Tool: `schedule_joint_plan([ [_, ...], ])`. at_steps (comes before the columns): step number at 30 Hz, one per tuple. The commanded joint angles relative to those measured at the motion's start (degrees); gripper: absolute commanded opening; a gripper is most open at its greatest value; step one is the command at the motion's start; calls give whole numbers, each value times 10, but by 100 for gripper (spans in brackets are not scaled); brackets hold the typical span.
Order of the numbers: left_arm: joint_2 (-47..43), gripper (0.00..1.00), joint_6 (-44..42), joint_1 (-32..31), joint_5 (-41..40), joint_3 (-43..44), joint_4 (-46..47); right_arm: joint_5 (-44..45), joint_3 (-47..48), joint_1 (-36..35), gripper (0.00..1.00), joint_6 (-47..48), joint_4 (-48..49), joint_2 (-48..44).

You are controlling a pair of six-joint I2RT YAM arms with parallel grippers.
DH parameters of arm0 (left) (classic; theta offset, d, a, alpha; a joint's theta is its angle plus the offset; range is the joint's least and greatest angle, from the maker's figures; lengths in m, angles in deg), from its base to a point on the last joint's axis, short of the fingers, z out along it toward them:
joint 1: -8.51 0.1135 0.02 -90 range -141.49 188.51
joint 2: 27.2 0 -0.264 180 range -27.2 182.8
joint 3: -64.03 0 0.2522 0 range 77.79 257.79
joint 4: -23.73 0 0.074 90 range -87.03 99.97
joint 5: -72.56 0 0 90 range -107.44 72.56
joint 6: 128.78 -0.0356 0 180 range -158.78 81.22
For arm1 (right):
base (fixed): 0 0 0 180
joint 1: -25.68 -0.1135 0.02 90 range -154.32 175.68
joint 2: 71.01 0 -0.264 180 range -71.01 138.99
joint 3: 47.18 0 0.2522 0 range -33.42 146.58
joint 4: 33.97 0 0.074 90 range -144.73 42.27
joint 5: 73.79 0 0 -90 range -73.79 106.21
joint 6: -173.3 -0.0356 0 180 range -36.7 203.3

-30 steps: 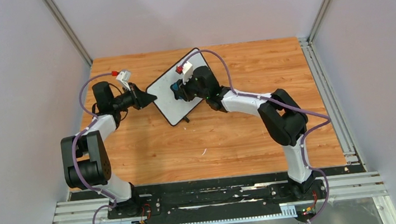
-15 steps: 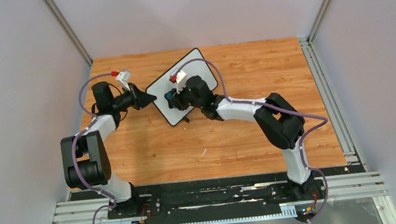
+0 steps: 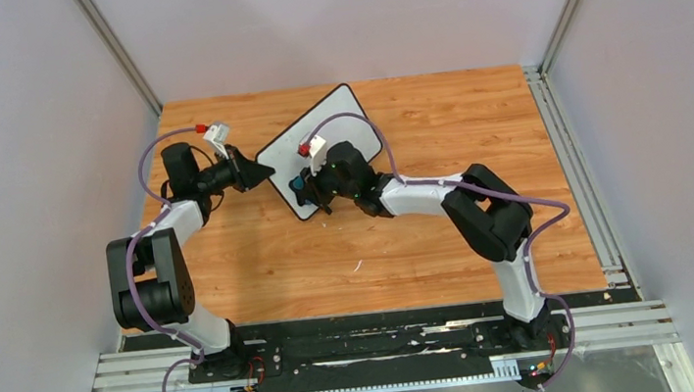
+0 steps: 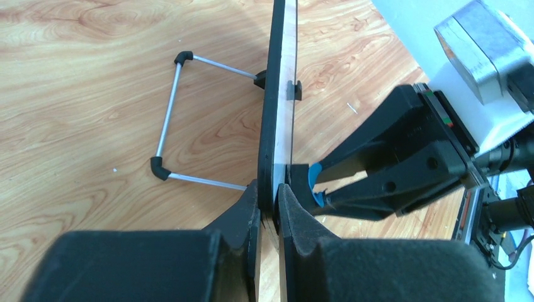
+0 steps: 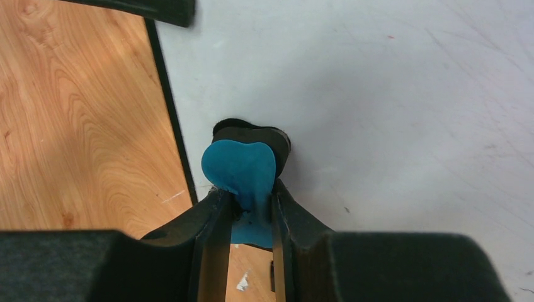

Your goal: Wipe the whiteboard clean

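Table [image 3: 427, 236]: wood-grain surface, orange-brown. Whiteboard [image 3: 279, 167] noted standing on far-left-centre area, set diagonally to table edges. Wire stand [image 4: 165, 119] observed behind board, bent frame resting on wood. Small white speck [image 3: 358, 266] recorded on bare wood near middle, well apart from board. Black rail [image 3: 370, 343] mounted along near edge.

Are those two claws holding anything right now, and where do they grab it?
The left gripper pinches the black-framed white board by its edge; the right gripper grips a small blue bone-shaped eraser by its narrow middle.
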Motion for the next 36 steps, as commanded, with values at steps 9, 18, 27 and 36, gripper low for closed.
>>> schedule_joint_plan([
  [9,17,0,-62,-6,-15,-1,-32,19,-12,121,1,22,-25,1],
  [18,14,0,-67,-7,-16,2,-38,29,14,184,1,42,-55,-2],
  [27,17,0,-72,-6,-19,6,-46,64,-2,229,1,47,-85,-54],
  [36,17,0,-73,-6,-19,8,-50,135,-29,253,1,47,-173,-141],
])
